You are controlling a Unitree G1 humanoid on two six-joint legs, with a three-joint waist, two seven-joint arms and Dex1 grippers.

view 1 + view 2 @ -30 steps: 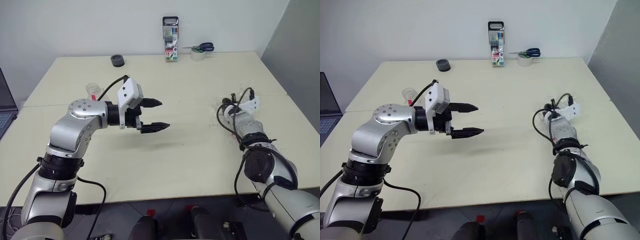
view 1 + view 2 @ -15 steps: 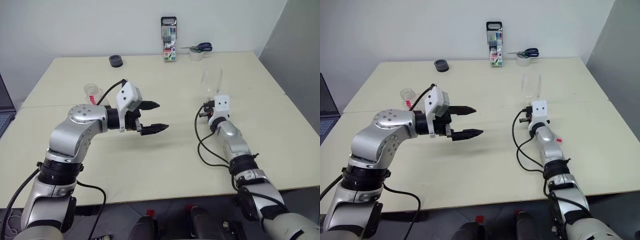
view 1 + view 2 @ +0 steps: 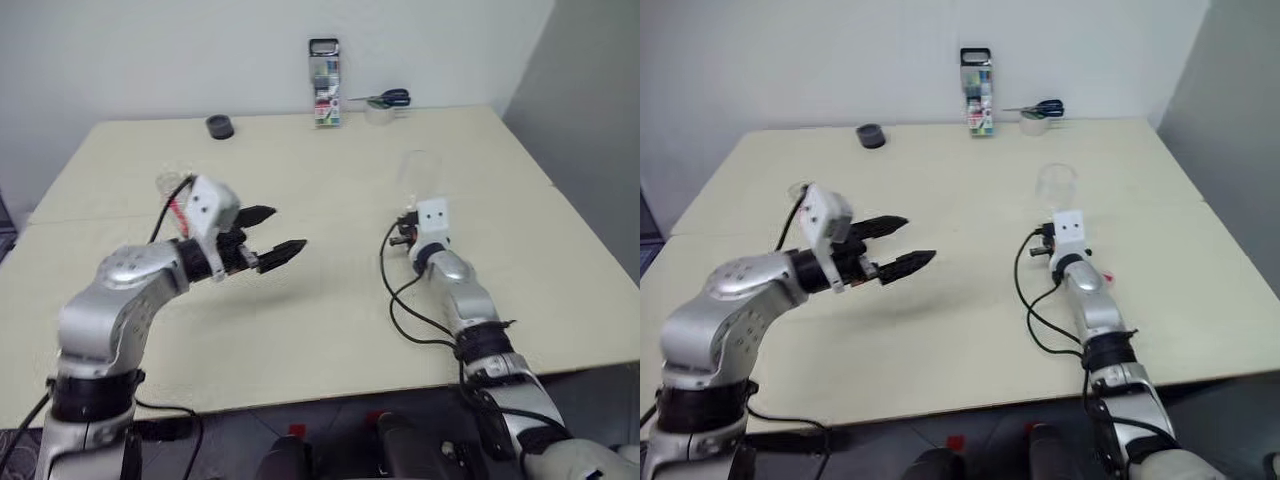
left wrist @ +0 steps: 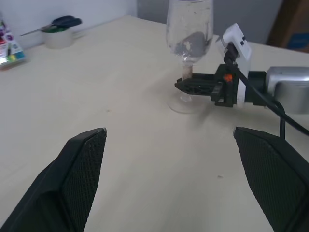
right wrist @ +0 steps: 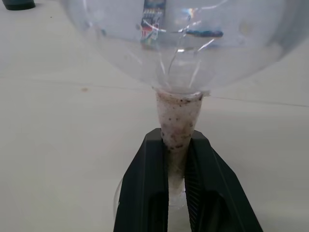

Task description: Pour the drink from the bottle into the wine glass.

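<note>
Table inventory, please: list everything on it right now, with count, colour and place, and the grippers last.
wine glass: 1, clear, upright right of centre
bottle: 1, clear with red label, left side, behind left gripper
marker set: 1, multicoloured in black case, far edge
tape roll: 1, whitish, far edge, right of marker set
scissors: 1, blue handles, on tape roll
round black object: 1, far left
table: 1, cream
left gripper: open, empty, above table
right gripper: shut on wine glass stem
</note>
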